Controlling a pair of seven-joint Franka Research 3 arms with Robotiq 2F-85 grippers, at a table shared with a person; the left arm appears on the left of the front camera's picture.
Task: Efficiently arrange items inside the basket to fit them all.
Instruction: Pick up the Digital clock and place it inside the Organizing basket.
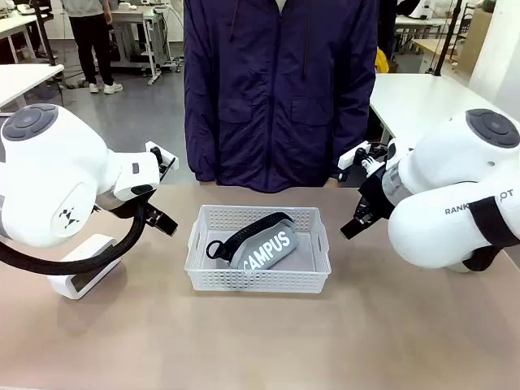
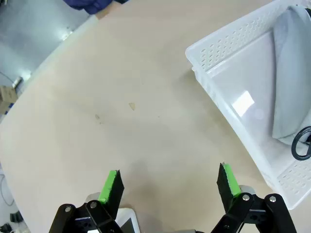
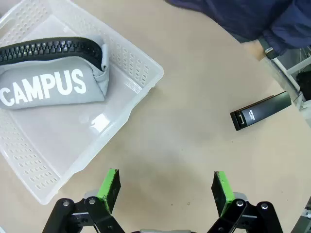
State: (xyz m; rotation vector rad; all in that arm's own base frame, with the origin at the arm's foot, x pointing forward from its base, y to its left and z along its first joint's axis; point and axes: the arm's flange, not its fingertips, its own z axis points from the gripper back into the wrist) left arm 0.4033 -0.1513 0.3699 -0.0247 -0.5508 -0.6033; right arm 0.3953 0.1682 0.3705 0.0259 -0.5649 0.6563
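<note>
Pale beige tabletop (image 1: 260, 349) is what it's all laid out on, with a shallow white perforated plastic basket (image 1: 258, 283) parked in the middle between the arms. Inside it, a grey fabric "CAMPUS" pouch with black zip and strap (image 1: 264, 244) is sprawled diagonally, so most of the floor is eaten up already. A slim black stapler-like device (image 3: 260, 110) is left out on the table, well apart from the basket and near the far edge. The left gripper (image 2: 170, 178) and the right gripper (image 3: 166, 183) are both held over bare tabletop, jaws spread wide, nothing between the green pads. Trouble to be expected, probably: if the pouch isn't tucked along one wall, the rest likely can't be squeezed in. The light basket could be shoved along by a careless nudge, and the thin device could be skated off the edge instead of being pinched. Surface-wise, a couple of faint marks are seen, otherwise it's smooth. A person in a dark navy jacket (image 1: 280, 89) is stood at the far side, and white work tables are spotted farther back.
</note>
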